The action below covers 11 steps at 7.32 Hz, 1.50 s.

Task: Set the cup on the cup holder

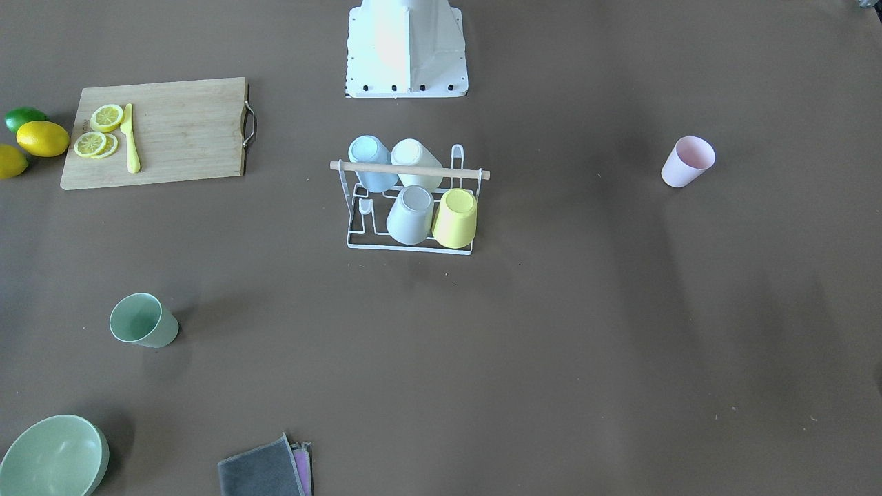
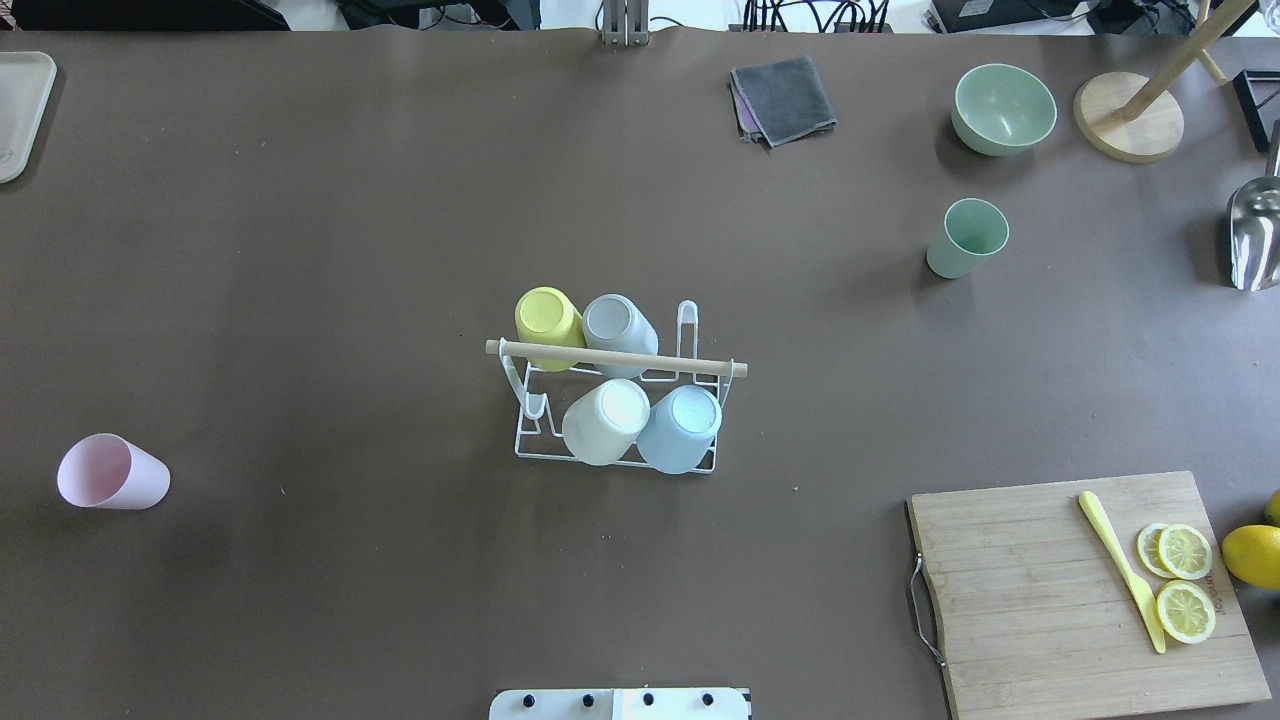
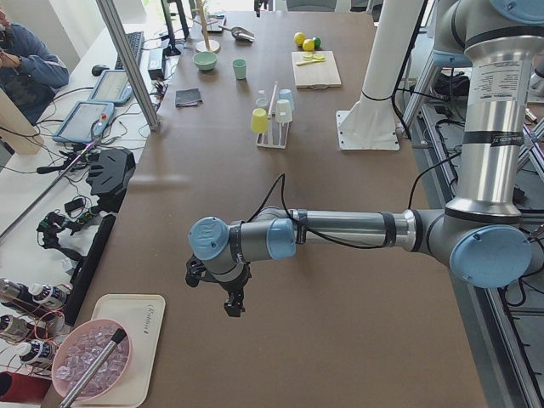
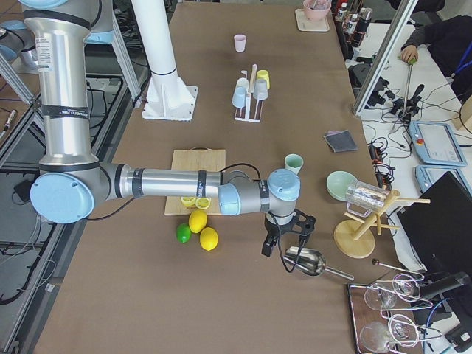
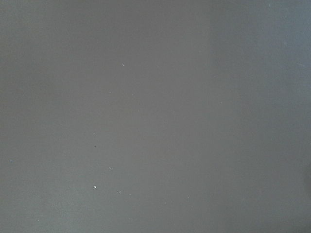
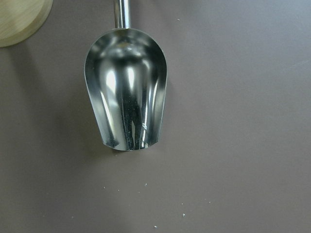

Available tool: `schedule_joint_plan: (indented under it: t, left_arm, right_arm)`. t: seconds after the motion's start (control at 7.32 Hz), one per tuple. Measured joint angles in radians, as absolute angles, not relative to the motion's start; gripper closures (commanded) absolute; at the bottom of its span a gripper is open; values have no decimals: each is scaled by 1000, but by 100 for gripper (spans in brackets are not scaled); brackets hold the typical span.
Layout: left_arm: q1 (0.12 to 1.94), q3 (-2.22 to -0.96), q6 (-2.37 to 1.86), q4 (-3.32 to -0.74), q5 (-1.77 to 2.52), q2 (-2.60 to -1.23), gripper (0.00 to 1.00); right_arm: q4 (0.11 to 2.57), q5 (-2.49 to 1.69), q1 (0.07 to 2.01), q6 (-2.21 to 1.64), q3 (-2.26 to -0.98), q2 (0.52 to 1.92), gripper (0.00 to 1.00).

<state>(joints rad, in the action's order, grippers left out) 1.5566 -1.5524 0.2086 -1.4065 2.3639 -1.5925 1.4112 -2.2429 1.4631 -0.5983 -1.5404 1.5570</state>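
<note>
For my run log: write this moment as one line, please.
rack: four cups on it | pink cup, green cup: upright on table | left hand: far from rack | right hand: over scoop

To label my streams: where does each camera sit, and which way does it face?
Front-facing: across the table, facing the robot base.
Overhead: behind the robot, looking forward and down; base edge shows.
Exterior left: table's left end; left end effector near.
Exterior right: table's right end; right end effector above the scoop.
Left wrist: down on bare table; no body.
Right wrist: down on the scoop; no body.
Shared: every exterior view shows the cup holder.
</note>
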Motion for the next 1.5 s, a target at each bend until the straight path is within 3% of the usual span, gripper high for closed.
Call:
schedule_joint_plan:
  t: [1.5]
  left_arm:
    - [1555, -1503, 207, -1478, 2374, -1590, 2]
  right_arm:
    - [1412, -2240, 1447, -601, -1541, 1551, 0]
